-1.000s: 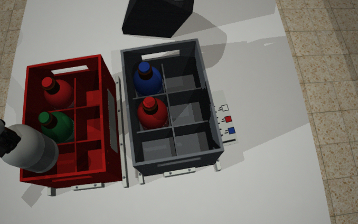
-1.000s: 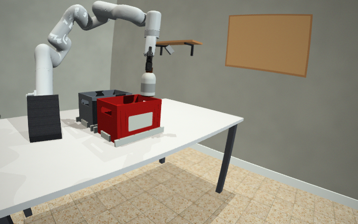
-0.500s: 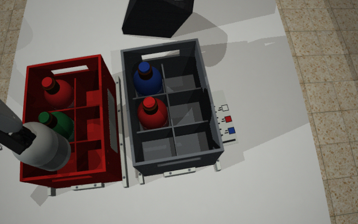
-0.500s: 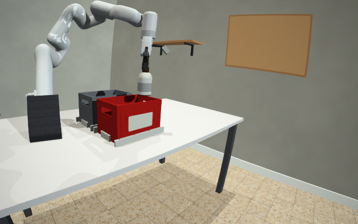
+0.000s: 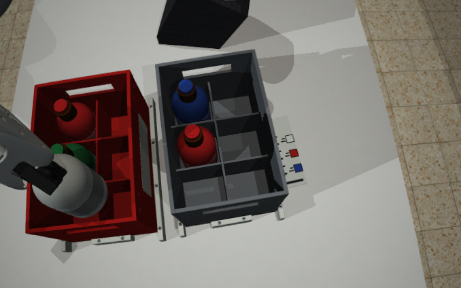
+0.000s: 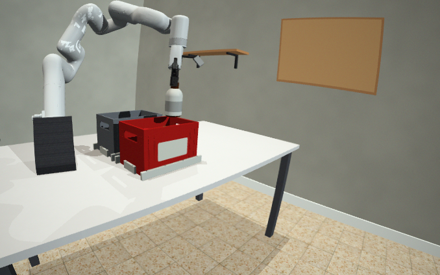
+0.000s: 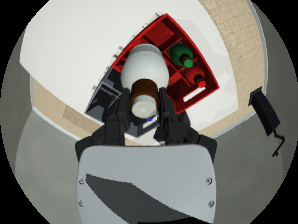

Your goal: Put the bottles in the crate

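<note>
My gripper (image 5: pixel 42 174) is shut on the neck of a white-label bottle (image 5: pixel 73 185) and holds it upright above the front of the red crate (image 5: pixel 92 151); it also shows in the side view (image 6: pixel 173 102) and the wrist view (image 7: pixel 145 72). The red crate holds a red-label bottle (image 5: pixel 73 117) at its back left and a green-label bottle (image 5: pixel 79 153) in the cell behind the lifted bottle. The grey crate (image 5: pixel 221 136) holds a blue-label bottle (image 5: pixel 189 102) and a red-label bottle (image 5: pixel 196 144) in its left column. The pick list (image 5: pixel 292 153) lies right of the grey crate and shows white, red and blue squares.
The black robot base block (image 5: pixel 204 20) stands behind the grey crate. Grey rails (image 5: pixel 156 170) lie along the crates' sides and fronts. The other cells of the grey crate hold nothing. The table's right edge runs well away from the pick list.
</note>
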